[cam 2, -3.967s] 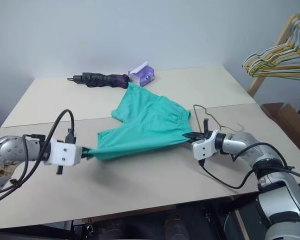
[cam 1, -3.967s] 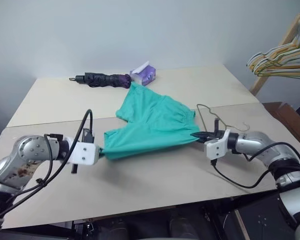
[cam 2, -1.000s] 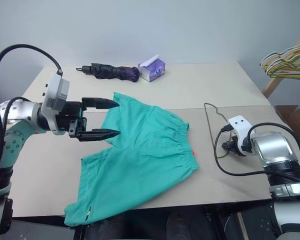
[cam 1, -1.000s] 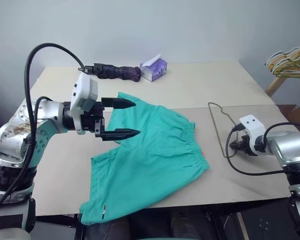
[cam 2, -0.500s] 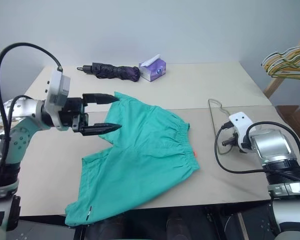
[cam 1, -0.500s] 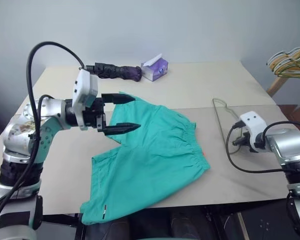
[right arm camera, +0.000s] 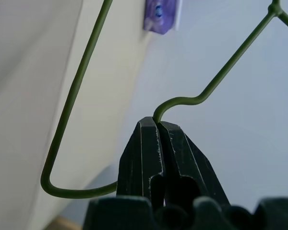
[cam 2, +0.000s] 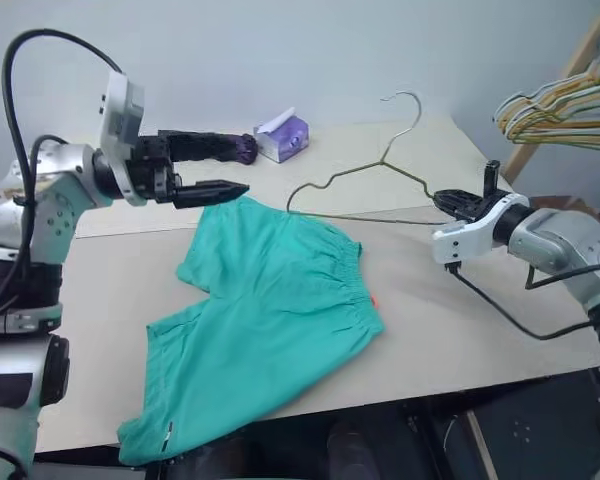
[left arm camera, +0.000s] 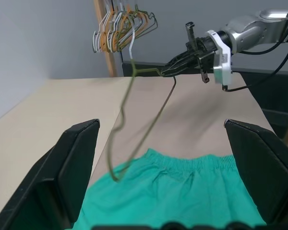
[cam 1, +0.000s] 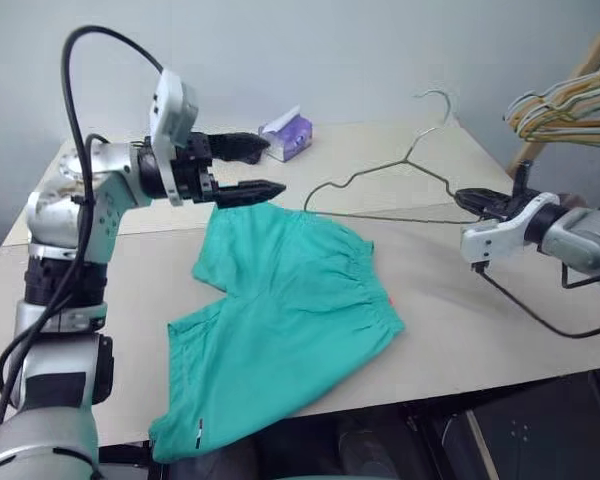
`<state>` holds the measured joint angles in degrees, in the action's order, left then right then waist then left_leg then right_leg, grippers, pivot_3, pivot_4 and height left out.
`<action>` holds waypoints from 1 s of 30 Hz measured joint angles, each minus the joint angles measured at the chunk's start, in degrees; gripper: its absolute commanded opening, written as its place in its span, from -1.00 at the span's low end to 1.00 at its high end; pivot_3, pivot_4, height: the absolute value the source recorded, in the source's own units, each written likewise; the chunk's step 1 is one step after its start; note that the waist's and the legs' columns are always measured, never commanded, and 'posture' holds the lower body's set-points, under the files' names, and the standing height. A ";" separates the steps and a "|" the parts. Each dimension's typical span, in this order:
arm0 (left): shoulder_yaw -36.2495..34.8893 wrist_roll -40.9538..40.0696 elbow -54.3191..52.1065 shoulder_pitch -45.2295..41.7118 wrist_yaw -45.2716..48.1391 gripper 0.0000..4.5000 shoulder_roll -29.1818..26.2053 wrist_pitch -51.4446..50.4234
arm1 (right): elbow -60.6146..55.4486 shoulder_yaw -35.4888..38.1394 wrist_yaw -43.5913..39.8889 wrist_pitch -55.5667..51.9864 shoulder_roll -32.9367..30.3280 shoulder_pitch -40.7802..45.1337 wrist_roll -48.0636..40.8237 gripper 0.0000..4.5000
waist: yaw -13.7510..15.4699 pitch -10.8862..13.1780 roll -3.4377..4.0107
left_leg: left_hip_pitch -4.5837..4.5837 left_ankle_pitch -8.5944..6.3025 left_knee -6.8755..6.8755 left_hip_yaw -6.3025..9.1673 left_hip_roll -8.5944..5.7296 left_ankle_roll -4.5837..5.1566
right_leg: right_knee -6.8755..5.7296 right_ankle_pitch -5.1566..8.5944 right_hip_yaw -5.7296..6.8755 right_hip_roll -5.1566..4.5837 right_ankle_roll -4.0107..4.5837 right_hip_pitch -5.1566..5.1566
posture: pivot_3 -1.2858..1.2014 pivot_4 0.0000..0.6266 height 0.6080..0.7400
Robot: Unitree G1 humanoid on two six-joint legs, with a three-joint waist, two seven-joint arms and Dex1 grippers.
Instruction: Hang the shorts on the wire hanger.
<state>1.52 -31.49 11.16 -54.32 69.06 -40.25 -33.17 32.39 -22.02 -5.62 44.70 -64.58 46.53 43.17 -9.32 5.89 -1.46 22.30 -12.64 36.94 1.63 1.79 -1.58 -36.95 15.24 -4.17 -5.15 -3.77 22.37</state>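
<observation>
- Teal shorts (cam 1: 290, 320) lie flat mid-counter, one leg over the near edge; wire hanger (cam 1: 380, 180), on the counter a second ago, now airborne near the far-right corner.
- Left wrist: left tool (cam 1: 248, 168) wide, empty, above the shorts.
- Right wrist: right tool (right arm camera: 159, 139) clamped on the hanger's corner; threading comes next.

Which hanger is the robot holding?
The thin olive-grey wire hanger, pinched in the right gripper. The pale hangers hang bunched on the wooden rack.
</observation>
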 measured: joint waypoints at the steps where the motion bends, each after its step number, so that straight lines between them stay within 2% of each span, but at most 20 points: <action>1: 1.26 0.95 1.16 -0.58 0.91 1.00 -0.09 -0.37 | 1.28 -0.28 2.03 1.93 0.35 1.72 2.11 -0.99 | -0.53 0.00 0.00 | 0.00 0.01 -0.01 0.02 -0.01 -0.01 | 0.00 0.00 0.00 -0.01 0.00 -0.01 | -0.05 -0.95 1.00; 5: 8.66 6.46 5.62 -3.06 4.66 1.00 0.00 -1.90 | 3.89 -2.01 7.21 7.43 2.48 7.19 7.99 -0.99 | -1.78 -0.02 -0.01 | -0.03 0.08 -0.01 0.09 -0.07 -0.13 | -0.08 0.00 0.00 -0.03 0.00 -0.03 | -0.04 -0.97 1.00; 8: 11.69 9.55 8.64 -4.68 6.34 1.00 0.99 -2.20 | 4.82 -2.79 8.44 9.75 3.77 8.87 10.42 -0.99 | -2.35 -0.03 0.00 | -0.03 0.12 -0.01 0.14 -0.09 -0.17 | -0.12 0.00 0.02 -0.04 0.00 -0.03 | -0.04 -0.98 1.00; 15: 15.55 15.45 13.48 -7.47 6.43 1.00 5.56 -2.07 | 4.73 -3.14 8.83 11.65 5.64 9.91 11.95 -0.99 | -2.53 -0.07 0.01 | -0.03 0.12 0.00 0.19 -0.11 -0.17 | -0.14 0.00 0.04 -0.07 0.00 -0.04 | -0.04 -1.00 1.00; 26: 19.71 21.33 13.29 -5.63 6.74 1.00 7.39 -2.12 | 4.43 -3.11 7.52 11.68 5.79 11.27 11.84 -0.99 | -2.61 -0.24 0.09 | -0.05 0.13 0.02 0.20 -0.13 -0.18 | -0.17 0.00 0.03 -0.09 0.00 -0.06 | -0.04 -1.00 1.00; 29: 19.68 22.22 13.33 -5.63 6.28 0.74 7.97 -2.13 | 4.04 -3.08 7.02 11.68 5.80 11.27 11.68 -1.00 | -2.60 -0.27 0.10 | -0.05 0.13 0.02 0.20 -0.14 -0.18 | -0.16 0.00 0.03 -0.10 0.00 -0.06 | -0.04 -1.00 1.00; 30: 19.66 22.28 13.37 -5.63 6.15 0.60 8.15 -2.15 | 4.00 -3.02 6.86 11.68 5.86 11.27 11.54 -1.00 | -2.60 -0.28 0.10 | -0.05 0.13 0.02 0.20 -0.14 -0.18 | -0.16 0.00 0.03 -0.10 0.00 -0.06 | -0.04 -1.00 1.00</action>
<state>21.18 -9.21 24.54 -59.94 75.20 -32.10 -35.32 36.40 -25.03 1.24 56.38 -58.72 57.80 54.70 -11.92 5.61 -1.36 22.26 -12.51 36.95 1.83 1.65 -1.76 -37.11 15.24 -4.14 -5.26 -3.77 22.31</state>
